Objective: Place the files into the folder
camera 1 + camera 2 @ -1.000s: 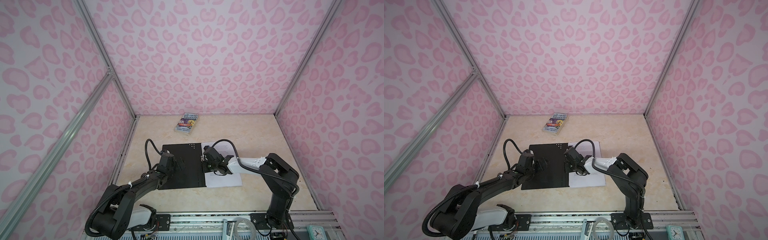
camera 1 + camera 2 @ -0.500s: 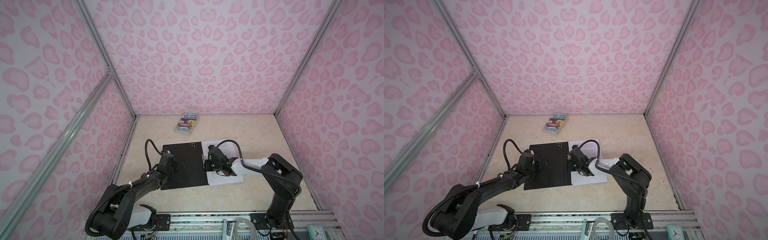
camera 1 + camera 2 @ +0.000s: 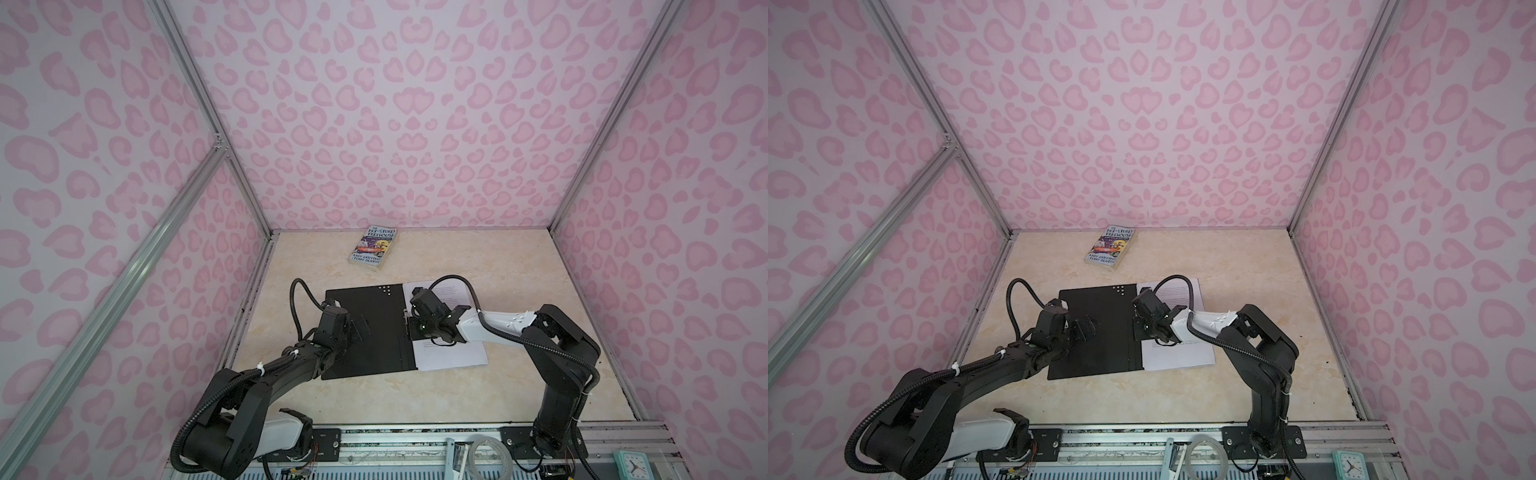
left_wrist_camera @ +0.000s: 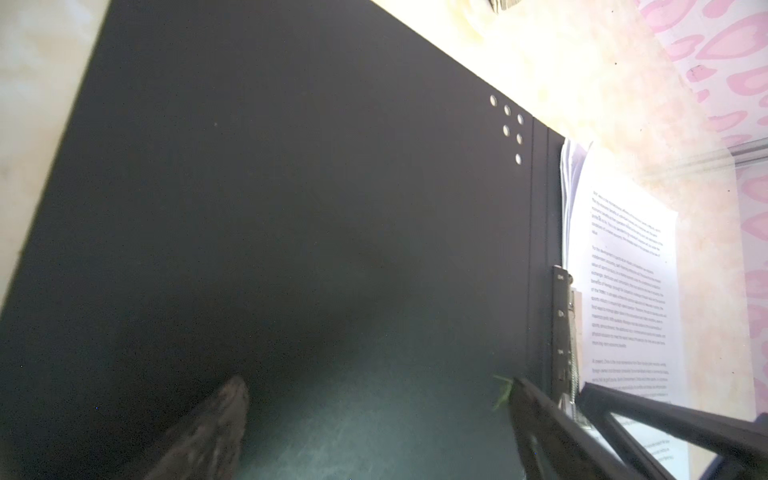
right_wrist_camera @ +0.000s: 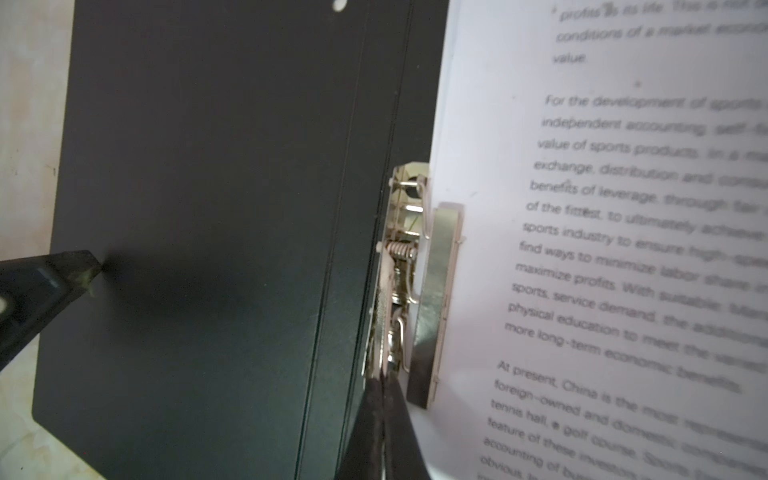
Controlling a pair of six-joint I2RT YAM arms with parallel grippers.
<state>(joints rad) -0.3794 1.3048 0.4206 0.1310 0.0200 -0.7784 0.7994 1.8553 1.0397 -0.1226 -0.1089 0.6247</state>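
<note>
Nearest the rig, the left tool [image 4: 376,382] is sitting released, jaws spread wide and grasping nothing, on or just above the left half of the thin folder [image 3: 370,320], which is lying open, black inside up, on the beige marbled tabletop [image 3: 415,399]. Beside it the right tool [image 5: 381,384] is clenched, its tips meeting the lever of the silver metal spine clip [image 5: 440,291]; whether it is pinching that lever cannot be told. The files [image 3: 451,353], a stack of white printed paper sheets, are lying on the folder's right half with the clip's plate over their spine-side edge. The step in hand is probably securing the sheets; next, the clip likely needs snapping flat and the cover swinging shut. Farthest off, a colourful paperback book [image 3: 373,246] is lying well apart.
</note>
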